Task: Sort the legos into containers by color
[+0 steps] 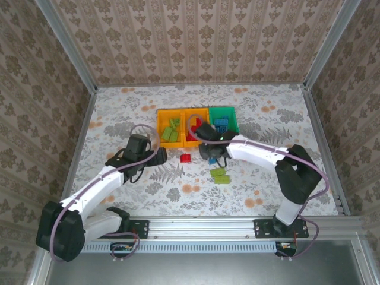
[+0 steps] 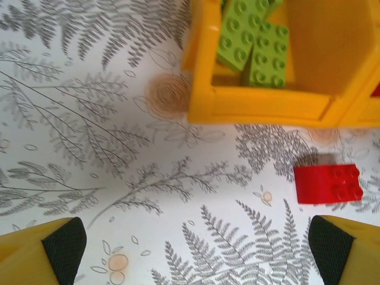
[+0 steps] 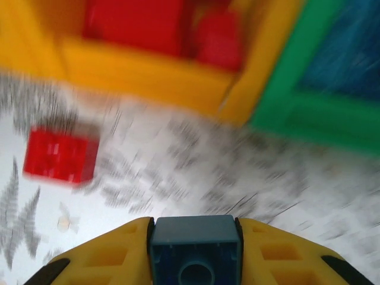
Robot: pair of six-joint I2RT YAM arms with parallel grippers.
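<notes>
Your left pincer gapes wide above the counter. The left yellow bin holds lime bricks, the middle yellow bin red bricks, the green bin blue bricks. Your right pincer clamps a blue brick, just before the bins.

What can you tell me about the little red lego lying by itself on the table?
The red lego is a small, shiny plastic brick with round studs showing on one face. It lies alone on the leafy-patterned table, just in front of the yellow bins but apart from them. It sits a little ahead of the open left gripper, and nothing but the table touches it.
</notes>
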